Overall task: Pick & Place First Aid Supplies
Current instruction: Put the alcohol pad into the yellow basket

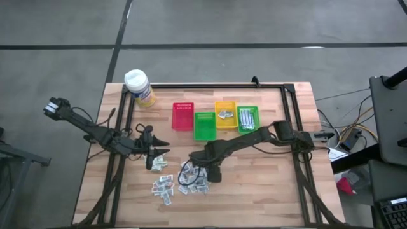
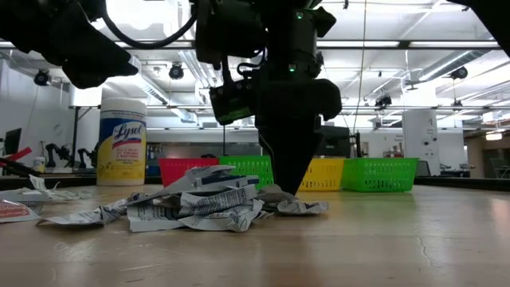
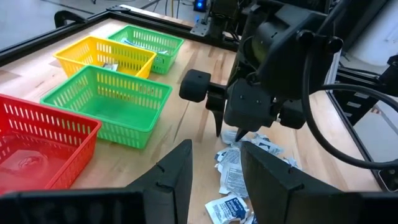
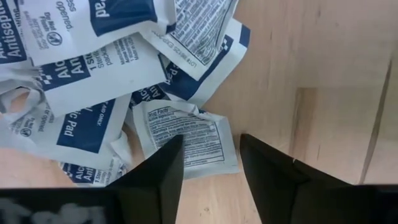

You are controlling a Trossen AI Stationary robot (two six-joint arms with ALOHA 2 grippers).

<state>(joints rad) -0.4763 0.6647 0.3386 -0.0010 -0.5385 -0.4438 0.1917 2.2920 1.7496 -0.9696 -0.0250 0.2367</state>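
Robotics lab, strip ceiling lights (image 2: 398, 44), spare arms on rear bench (image 2: 60, 151)

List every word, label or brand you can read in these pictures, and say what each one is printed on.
"Lysol": on the yellow bottle, low view.
"Antiseptic": on a white-and-blue packet, right wrist view, cut off by the picture's edge.
"Alcohol ... Pad", partly hidden: on a crumpled packet beside it.
"Pad": on another packet.
"Drug Facts" heading: on the packet near the right pincer; its fine print is too small.
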